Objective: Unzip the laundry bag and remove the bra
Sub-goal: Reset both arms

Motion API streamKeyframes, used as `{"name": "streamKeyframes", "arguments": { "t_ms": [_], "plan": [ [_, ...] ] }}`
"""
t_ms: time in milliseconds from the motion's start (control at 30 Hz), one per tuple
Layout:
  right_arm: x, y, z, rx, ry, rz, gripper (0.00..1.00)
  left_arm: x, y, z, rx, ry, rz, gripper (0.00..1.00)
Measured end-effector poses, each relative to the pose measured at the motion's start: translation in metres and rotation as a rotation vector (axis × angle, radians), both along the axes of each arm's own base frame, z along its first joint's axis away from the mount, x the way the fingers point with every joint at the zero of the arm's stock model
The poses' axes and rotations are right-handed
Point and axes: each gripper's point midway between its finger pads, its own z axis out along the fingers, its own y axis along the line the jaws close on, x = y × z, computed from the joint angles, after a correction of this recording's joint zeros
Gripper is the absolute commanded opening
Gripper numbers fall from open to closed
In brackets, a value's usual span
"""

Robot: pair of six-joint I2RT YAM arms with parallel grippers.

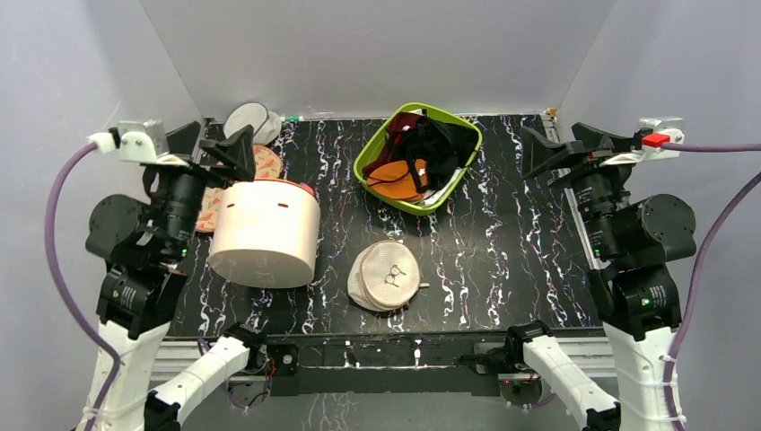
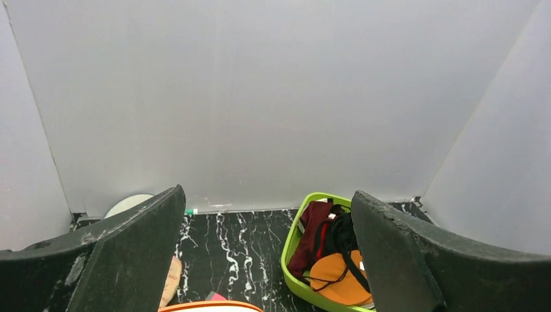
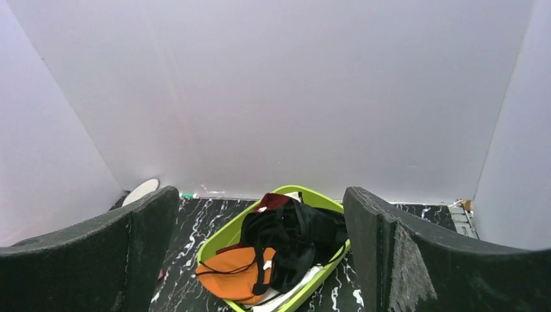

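The laundry bag (image 1: 386,276), a small round off-white mesh pouch, lies on the black marbled table near the front middle, with thin dark loops showing on its top. The bra (image 1: 399,180), orange with thin black straps, lies in the green basket (image 1: 363,162) at the back middle. It also shows in the left wrist view (image 2: 338,276) and the right wrist view (image 3: 237,273). My left gripper (image 1: 220,144) is open and empty, raised at the back left. My right gripper (image 1: 565,148) is open and empty, raised at the back right. Both are far from the bag.
A large cream cylinder with a red rim (image 1: 265,233) lies left of the bag, under my left gripper. A greyer round mesh pouch (image 1: 249,121) leans at the back left wall. The basket also holds a black garment (image 3: 299,234) and dark red cloth (image 2: 312,227). White walls enclose three sides.
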Motion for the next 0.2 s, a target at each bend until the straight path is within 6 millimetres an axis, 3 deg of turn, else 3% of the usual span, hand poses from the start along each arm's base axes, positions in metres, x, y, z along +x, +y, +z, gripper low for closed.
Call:
{"name": "streamKeyframes", "arguments": {
  "t_ms": [100,200],
  "plan": [
    [-0.002,-0.004,0.001,0.010,-0.006,-0.020,0.98,-0.011,0.005,0.005,-0.011,-0.029,0.000,0.98],
    [0.008,-0.003,-0.018,0.002,0.040,-0.025,0.98,-0.009,0.004,-0.002,-0.003,-0.011,0.000,0.98]
  ]
}}
